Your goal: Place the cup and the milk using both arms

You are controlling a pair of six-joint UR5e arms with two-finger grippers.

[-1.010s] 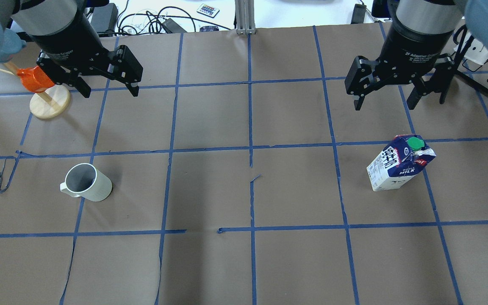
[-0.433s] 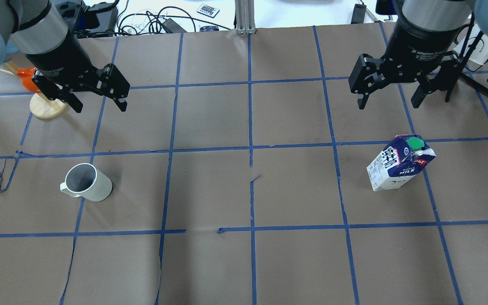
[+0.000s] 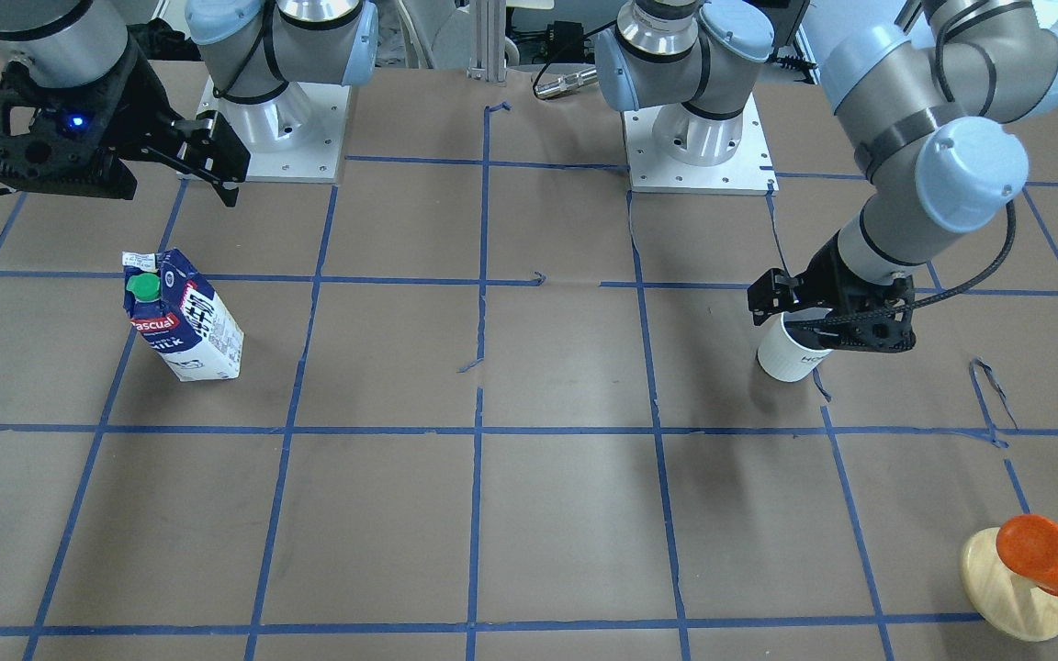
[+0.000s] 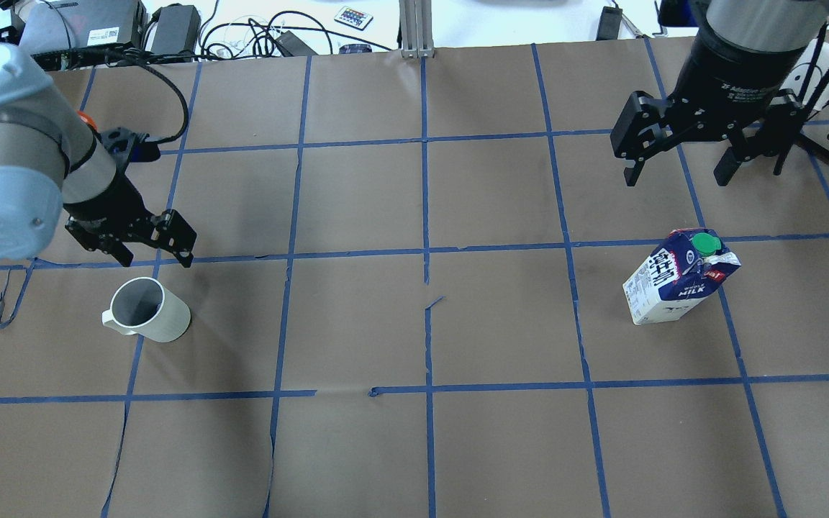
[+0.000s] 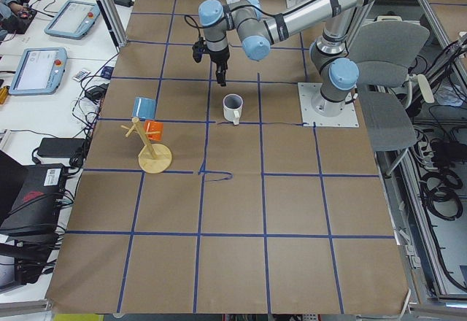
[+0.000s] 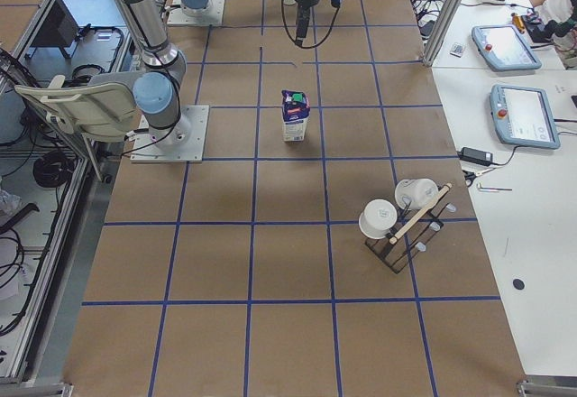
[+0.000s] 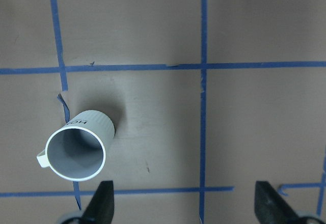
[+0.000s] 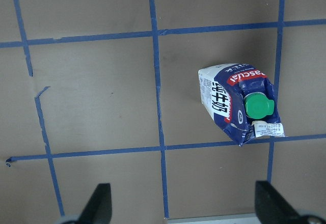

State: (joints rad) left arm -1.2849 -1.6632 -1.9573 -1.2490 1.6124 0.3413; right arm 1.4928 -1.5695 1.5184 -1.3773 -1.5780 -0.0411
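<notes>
On table (image 4: 357, 324): cup (image 4: 147, 311) left, milk (image 4: 681, 277) right, both upright, well apart, neither held.
Left gripper (image 4: 157, 259), jaws apart and empty, hangs low just beyond cup; right gripper (image 4: 676, 180), likewise apart, hangs beyond milk. Each arm apparently takes its nearer item, lining up to grasp.

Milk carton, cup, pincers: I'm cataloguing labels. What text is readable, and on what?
"Pascual": red label, milk carton.
"MILK": carton's blue side.
"2F Adaptive Gripper": right pincer body.
"HOME": cup, faint.
Carton's large characters and fine print: unreadable.
</notes>
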